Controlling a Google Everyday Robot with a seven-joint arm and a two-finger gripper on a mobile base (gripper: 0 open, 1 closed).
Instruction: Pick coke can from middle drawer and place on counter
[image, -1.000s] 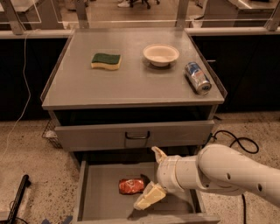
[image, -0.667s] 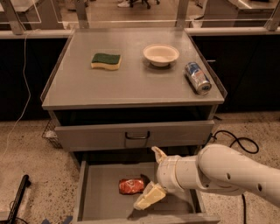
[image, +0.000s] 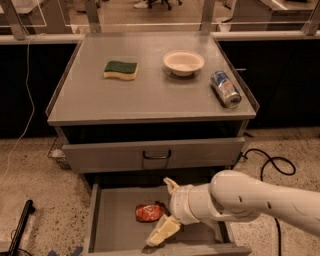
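Note:
The coke can (image: 150, 212) lies on its side on the grey floor of the open middle drawer (image: 117, 225), low in the camera view. My gripper (image: 167, 210) reaches into the drawer from the right on a white arm. It is open, with one cream finger (image: 171, 185) behind the can and the other finger (image: 162, 232) in front of it, right beside the can's right end. The counter (image: 150, 95) is the grey cabinet top above.
On the counter sit a green and yellow sponge (image: 120, 70), a white bowl (image: 183, 62) and a blue and silver can (image: 225, 88) lying on its side near the right rim. A shut drawer front with a dark handle (image: 156, 155) is above the open drawer. A black cable (image: 272, 165) lies on the floor at right.

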